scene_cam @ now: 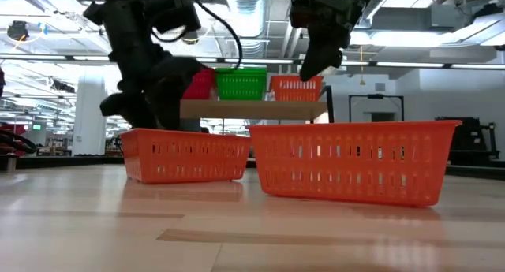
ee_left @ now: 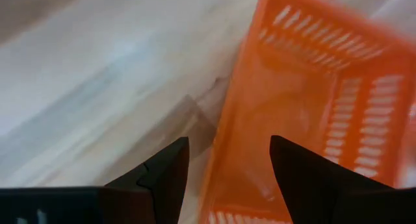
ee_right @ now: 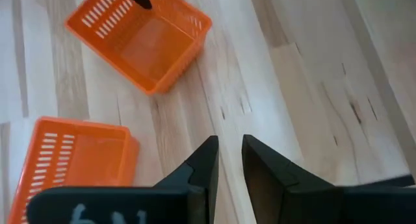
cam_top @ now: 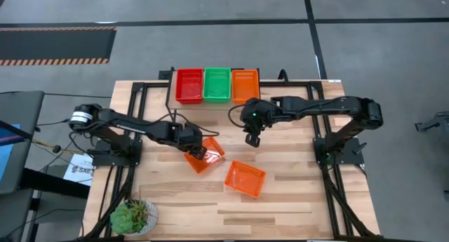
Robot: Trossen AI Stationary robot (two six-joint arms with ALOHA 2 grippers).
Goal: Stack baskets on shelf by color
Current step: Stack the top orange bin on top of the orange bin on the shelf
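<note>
The shelf [scene_cam: 252, 110] at the table's far edge carries a red basket [cam_top: 189, 85], a green basket [cam_top: 217, 84] and an orange basket [cam_top: 245, 85] side by side. Two more orange baskets rest on their bottoms on the table. One [cam_top: 204, 155] lies skewed at mid-table, the other [cam_top: 245, 178] nearer the front. My left gripper [ee_left: 227, 169] is open and points down over the skewed basket's long wall [ee_left: 224, 139], with one finger outside the wall and one over the inside. My right gripper [cam_top: 252, 139] hangs shut and empty above the table, in front of the shelf.
A potted plant [cam_top: 133, 216] stands at the table's near left corner. Black frames [cam_top: 330, 151] of the arm mounts run along both sides of the table. Bare wood [cam_top: 295, 200] lies to the right of the nearer orange basket.
</note>
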